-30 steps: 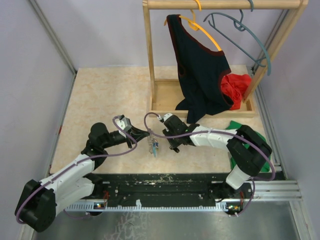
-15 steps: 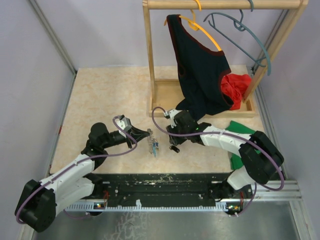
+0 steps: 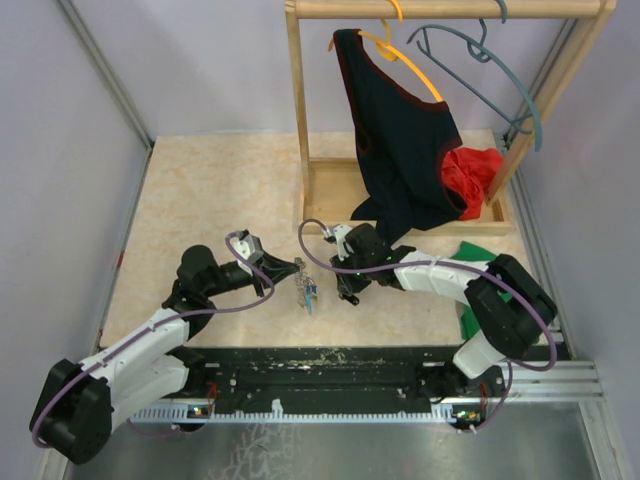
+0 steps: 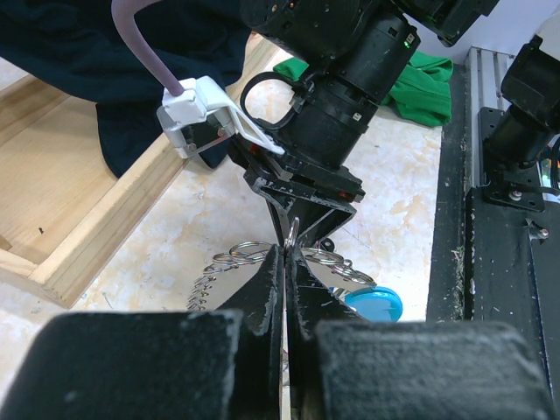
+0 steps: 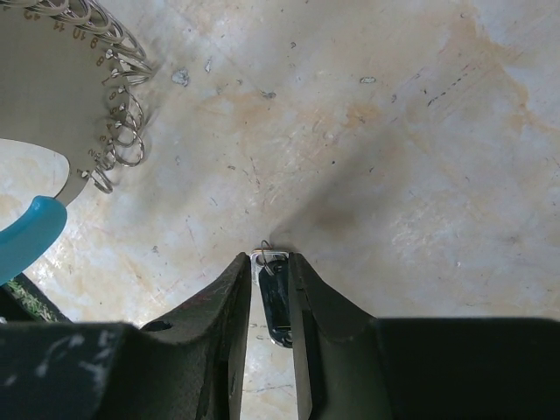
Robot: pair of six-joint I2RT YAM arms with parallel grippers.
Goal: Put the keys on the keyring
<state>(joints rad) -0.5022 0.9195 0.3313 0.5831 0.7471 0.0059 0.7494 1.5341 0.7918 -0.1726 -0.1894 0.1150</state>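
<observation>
The keyring (image 3: 305, 291) is clamped in the closed left gripper (image 3: 294, 268), low over the table (image 3: 200, 190). Just beside it, the right gripper (image 5: 271, 260) is pinched on a black-headed key (image 5: 276, 306). A wooden clothes rack (image 3: 298, 120) carrying a dark garment (image 3: 400, 140) stands directly behind.

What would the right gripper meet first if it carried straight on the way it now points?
Probably the table, just beyond the right gripper and the key between its fingers, though depth is hard to judge. The keyring sits off to the side, out of that line.
</observation>
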